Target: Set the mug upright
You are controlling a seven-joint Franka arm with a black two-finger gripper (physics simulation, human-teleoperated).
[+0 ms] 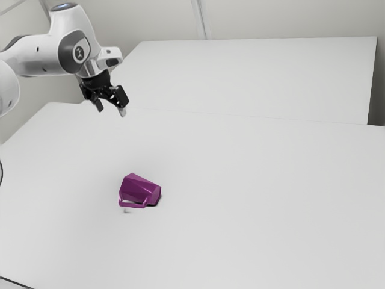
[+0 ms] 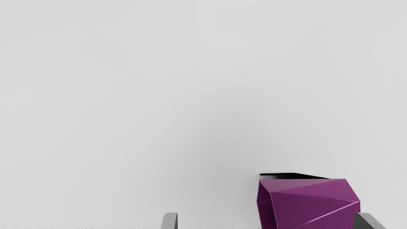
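The mug [image 1: 139,189] lies sideways, well inside the table's [image 1: 258,205] far edge, righting undone; the gripper [image 1: 111,108] hangs wide open, empty.

Exterior view from the arm's [image 1: 36,55] side, obliquely downward, farther back; wrist view downward, nearer; table [image 1: 252,198] and mug [image 1: 139,188] in both.

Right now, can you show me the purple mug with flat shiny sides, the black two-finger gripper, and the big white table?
Purple faceted mug [image 2: 311,205]: wrist view, on its side wall.
Black two-finger gripper [image 1: 111,111]: exterior view, midway between fingertips.
White flat table [image 1: 252,198]: exterior view, bare top.
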